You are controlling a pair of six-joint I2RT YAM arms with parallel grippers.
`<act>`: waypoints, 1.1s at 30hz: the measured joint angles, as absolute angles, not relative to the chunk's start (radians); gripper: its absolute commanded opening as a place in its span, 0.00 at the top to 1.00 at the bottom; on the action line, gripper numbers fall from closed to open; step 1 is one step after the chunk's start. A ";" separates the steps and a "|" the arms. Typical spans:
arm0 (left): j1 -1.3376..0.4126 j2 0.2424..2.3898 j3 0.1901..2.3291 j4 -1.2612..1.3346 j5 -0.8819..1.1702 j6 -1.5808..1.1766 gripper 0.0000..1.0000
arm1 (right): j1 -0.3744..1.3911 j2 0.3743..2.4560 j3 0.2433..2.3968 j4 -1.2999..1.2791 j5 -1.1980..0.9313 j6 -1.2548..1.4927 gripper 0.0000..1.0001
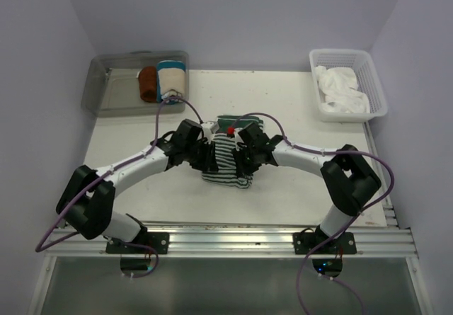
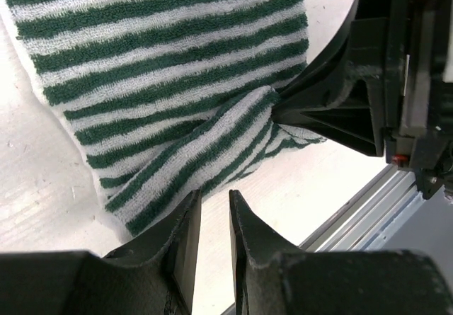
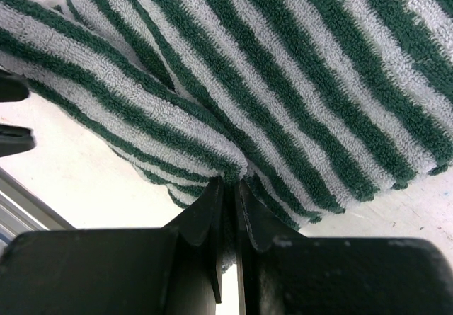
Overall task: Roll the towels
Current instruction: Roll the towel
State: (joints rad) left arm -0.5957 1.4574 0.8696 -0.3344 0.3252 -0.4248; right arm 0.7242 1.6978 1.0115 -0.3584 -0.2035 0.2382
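The right fingers (image 3: 202, 219) are closed on the striped towel (image 1: 226, 171). They pinch a raised fold of the green-and-white cloth right at their tips, and a sliver of terry shows between them. From that pinch the fold rises as a ridge and runs away from the tips, while the rest of the towel lies spread out beyond them on the counter (image 1: 297, 117).

The left fingers (image 2: 182, 241) face the right pair from the opposite side of the towel. They stand slightly apart, and only bare counter shows in the narrow gap between them, so they hold nothing. The towel's near corner lies just ahead of their tips, close to one tip. Whether it touches that tip cannot be told. The pinched fold lies further ahead of the left fingers and off to one side, where the other arm's dark tips meet the cloth.

The white towel (image 1: 341, 88) lies well apart from both pairs of fingers, crumpled in a white basket (image 1: 338, 52) far beyond the right arm. Far beyond the left fingers, a clear bin (image 1: 106, 92) holds a rolled rust-brown towel (image 1: 148, 83). A rolled cream towel (image 1: 172, 80) with a teal band lies just beside it.
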 measured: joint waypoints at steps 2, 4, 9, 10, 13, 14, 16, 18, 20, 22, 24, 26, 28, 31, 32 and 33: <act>-0.596 1.435 0.862 -0.338 0.323 -0.426 0.73 | 0.722 1.699 1.011 -0.358 -0.205 0.238 0.96; -0.596 1.418 0.852 -0.339 0.318 -0.427 0.73 | 0.720 1.699 1.011 -0.357 -0.209 0.239 0.97; -0.596 1.409 0.824 -0.342 0.299 -0.432 0.75 | 0.714 1.699 1.011 -0.357 -0.219 0.242 0.97; -0.596 1.414 0.821 -0.345 0.291 -0.435 0.75 | 0.712 1.699 1.011 -0.357 -0.221 0.242 0.97; -0.596 1.439 0.821 -0.345 0.264 -0.445 0.75 | 0.711 1.699 1.010 -0.356 -0.224 0.242 0.95; -0.596 1.449 0.821 -0.344 0.254 -0.451 0.75 | 0.711 1.699 1.009 -0.354 -0.224 0.242 0.94; -0.596 1.470 0.821 -0.333 0.244 -0.457 0.75 | 0.710 1.696 1.007 -0.352 -0.224 0.244 0.84; -0.596 1.493 0.821 -0.317 0.240 -0.462 0.76 | 0.710 1.687 1.001 -0.351 -0.223 0.248 0.71; -0.596 1.516 0.821 -0.305 0.240 -0.464 0.76 | 0.710 1.666 0.991 -0.353 -0.207 0.250 0.65; -0.596 1.530 0.821 -0.299 0.243 -0.468 0.76 | 0.710 1.642 0.987 -0.371 -0.178 0.250 0.58; -0.596 1.532 0.821 -0.294 0.250 -0.470 0.76 | 0.710 1.615 0.987 -0.391 -0.147 0.245 0.57; -0.596 1.532 0.821 -0.292 0.255 -0.470 0.76 | 0.710 1.579 0.987 -0.418 -0.117 0.244 0.57; -0.596 1.533 0.822 -0.293 0.257 -0.469 0.76 | 0.713 1.539 0.987 -0.439 -0.092 0.244 0.59; -0.596 1.534 0.827 -0.296 0.258 -0.468 0.76 | 0.734 1.469 0.986 -0.462 -0.041 0.245 0.68; -0.596 1.535 0.830 -0.297 0.258 -0.468 0.76 | 0.746 1.454 0.986 -0.464 -0.025 0.246 0.74; -0.596 1.536 0.832 -0.298 0.258 -0.467 0.76 | 0.757 1.444 0.986 -0.466 -0.014 0.246 0.76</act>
